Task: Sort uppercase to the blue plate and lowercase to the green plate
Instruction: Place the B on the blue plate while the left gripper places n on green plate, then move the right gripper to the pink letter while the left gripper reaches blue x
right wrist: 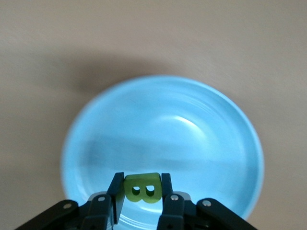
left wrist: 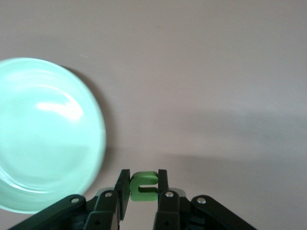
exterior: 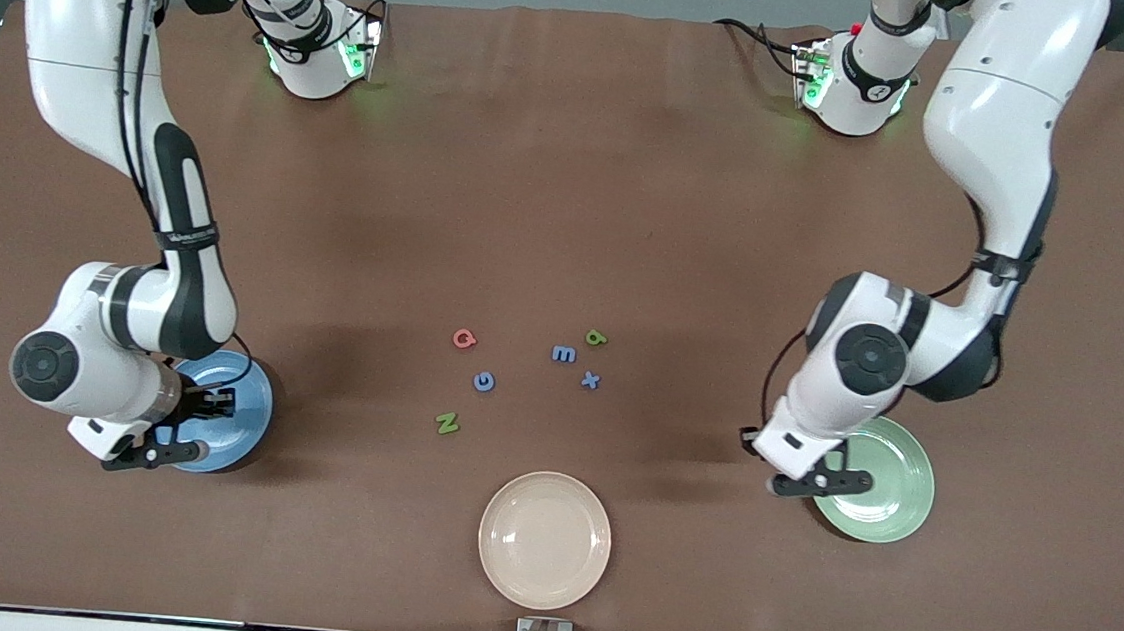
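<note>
Brown matte worktop (exterior: 572, 186) carries three round glossy plates and six loose foam letters. At the right arm's end lies the sky-blue plate (exterior: 249, 401); the right arm drops from its base, bends at the elbow and points its wrist down over that plate. The right gripper (right wrist: 142, 191) is clamped on the small green foam capital B (right wrist: 142, 188), which hangs above the blue plate's inner surface, seen clearly in the right wrist view.

At the left arm's end lies the pale mint-green plate (exterior: 895, 482). The left arm folds down in the same way, its wrist lowered at the edge of that plate toward the middle of the worktop. The left gripper (left wrist: 144, 189) grasps the small green foam u-shaped letter (left wrist: 144, 186) between its fingers; in the left wrist view the letter hangs over bare worktop just beside the green plate's rim.

Near the middle of the worktop lie the pinkish-red capital G (exterior: 464, 339), the blue capital G (exterior: 484, 382), the green capital N (exterior: 447, 423), the blue lowercase m (exterior: 564, 354), the blue lowercase x (exterior: 590, 381) and the green q-shaped letter (exterior: 596, 337). Nearer the front camera than these sits a cream plate (exterior: 544, 540).
</note>
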Controlling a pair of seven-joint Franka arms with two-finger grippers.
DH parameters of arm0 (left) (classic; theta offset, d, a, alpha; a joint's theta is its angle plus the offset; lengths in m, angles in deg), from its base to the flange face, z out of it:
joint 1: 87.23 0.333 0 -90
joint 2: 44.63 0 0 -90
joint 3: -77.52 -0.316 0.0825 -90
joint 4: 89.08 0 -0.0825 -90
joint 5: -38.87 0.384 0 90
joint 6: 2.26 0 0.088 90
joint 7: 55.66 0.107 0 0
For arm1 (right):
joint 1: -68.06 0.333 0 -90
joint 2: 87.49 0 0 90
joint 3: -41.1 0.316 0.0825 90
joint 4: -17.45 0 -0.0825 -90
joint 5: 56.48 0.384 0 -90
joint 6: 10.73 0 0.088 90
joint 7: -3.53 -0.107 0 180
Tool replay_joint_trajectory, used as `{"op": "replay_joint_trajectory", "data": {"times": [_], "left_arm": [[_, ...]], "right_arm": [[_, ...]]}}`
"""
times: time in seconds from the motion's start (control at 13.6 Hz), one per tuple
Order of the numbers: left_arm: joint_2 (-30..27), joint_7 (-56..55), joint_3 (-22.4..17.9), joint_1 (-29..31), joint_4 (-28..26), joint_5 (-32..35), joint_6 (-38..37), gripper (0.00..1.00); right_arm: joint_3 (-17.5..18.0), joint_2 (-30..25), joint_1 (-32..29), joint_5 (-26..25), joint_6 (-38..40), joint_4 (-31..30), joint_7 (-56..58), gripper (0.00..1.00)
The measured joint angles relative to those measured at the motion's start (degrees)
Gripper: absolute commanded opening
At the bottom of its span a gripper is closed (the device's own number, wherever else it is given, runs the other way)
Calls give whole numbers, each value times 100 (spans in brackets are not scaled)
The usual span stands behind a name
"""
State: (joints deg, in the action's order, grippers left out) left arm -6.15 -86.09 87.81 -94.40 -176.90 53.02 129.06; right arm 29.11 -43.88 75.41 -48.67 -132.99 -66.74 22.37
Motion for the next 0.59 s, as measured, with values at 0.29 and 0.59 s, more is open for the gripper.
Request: {"op": "replay_joint_trajectory", "data": {"times": [0.29,0.59], "left_arm": [[103,257,-6,585,-121,159,0,20],[180,346,-7,890,-190,188,1,100]], "right_arm": [[4,59,-261,0,39,-62,328,62],[70,78,-188,0,32,-57,331,87]]}}
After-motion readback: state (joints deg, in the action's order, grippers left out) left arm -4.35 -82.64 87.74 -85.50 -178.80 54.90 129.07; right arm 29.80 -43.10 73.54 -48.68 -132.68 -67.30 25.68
